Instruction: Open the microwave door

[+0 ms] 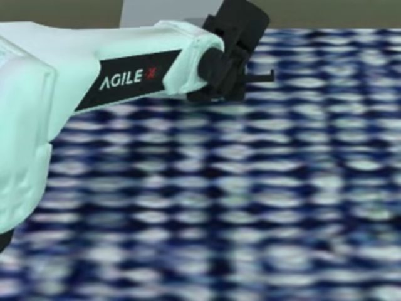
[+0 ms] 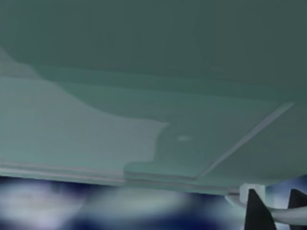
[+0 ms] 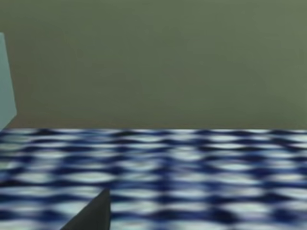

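- Two arms on the rig, one working: left arm [image 1: 94,75] reaches from 9 o'clock toward 12 in the top view, wrist at the table's far edge.
- Microwave [image 1: 166,11]: only a grey sliver shows at 12 o'clock in the top view, mostly hidden behind the arm. Right wrist view catches a pale corner of it [image 3: 5,81] at the frame edge.
- Door [image 2: 144,120]: fills the left wrist view at very close range, seen from below at a slant. A panel seam runs across it; a pale stub that may be the handle [image 2: 252,191] sits right by the fingertips.
- Left gripper [image 2: 277,211]: two dark fingertips [image 2: 256,211] apart, with a pale curved part in the gap. Whether they're clamped on it or just straddling it, can't tell (too little in frame).
- Right gripper: only a dark wedge [image 3: 93,213] over the patterned table [image 1: 250,207], idle; finger state not readable.
- Door looks flush with the body, so my read is nothing's open yet.
- Risks:
  - If the fingers only straddle the handle, a pull slips off and the door stays closed.
  - Straight pull instead of an arc about the hinge would load the handle sideways, may drag the whole box (it looks light).
  - Wrist is tight to the door face, so a swing could hit it.
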You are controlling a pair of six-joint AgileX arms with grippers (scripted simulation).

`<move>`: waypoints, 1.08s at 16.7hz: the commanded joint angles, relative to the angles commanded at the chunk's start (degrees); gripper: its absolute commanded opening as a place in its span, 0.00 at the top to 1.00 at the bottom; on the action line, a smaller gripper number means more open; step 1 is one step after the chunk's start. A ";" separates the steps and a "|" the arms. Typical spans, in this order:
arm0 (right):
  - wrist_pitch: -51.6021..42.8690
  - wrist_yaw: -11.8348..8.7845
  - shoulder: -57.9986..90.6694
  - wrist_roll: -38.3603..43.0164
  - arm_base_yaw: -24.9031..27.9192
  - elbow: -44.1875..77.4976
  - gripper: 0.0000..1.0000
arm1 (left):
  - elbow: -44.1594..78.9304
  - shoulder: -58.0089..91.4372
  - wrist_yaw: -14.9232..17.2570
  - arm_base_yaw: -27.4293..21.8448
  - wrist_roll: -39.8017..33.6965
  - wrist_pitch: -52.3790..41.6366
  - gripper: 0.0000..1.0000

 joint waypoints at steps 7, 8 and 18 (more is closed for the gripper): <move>0.00 0.00 0.00 0.00 0.00 0.00 0.00 | -1.00 -0.53 0.71 -0.23 0.61 0.77 1.00; 0.00 0.00 0.00 0.00 0.00 0.00 0.00 | -1.52 -1.13 0.94 -0.10 1.05 1.35 1.00; 0.00 0.00 0.00 0.00 0.00 0.00 0.00 | -3.39 -2.00 1.52 0.22 2.30 2.21 1.00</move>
